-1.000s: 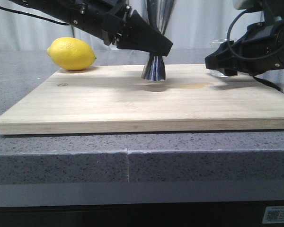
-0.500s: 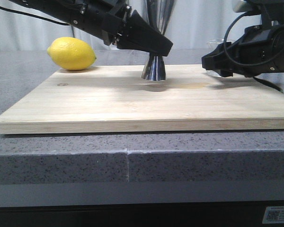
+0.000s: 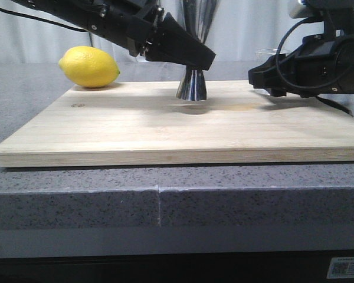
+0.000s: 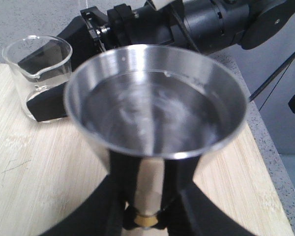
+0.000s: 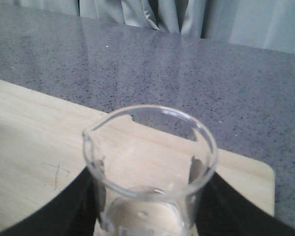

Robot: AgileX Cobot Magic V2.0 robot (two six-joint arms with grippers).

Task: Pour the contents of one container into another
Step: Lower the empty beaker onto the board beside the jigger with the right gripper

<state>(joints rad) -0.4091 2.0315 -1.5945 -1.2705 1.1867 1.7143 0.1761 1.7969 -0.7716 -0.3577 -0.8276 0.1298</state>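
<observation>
R gripper (image 3: 270,82) clamps beaker (image 5: 150,169) upright nr board (image 3: 165,130) right edge; L gripper (image 3: 203,59) clamps jigger (image 3: 192,85) waist, mid-back; jigger leftward of beaker.

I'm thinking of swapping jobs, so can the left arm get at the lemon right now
Probably not as things stand. The left gripper is clamped on the steel jigger at its waist, so it would have to let go first. The lemon itself lies unblocked beside the board.

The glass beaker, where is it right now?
The glass beaker is at the right side of the wooden board, held in the right gripper, to the right of the steel jigger that the left gripper holds.
</observation>
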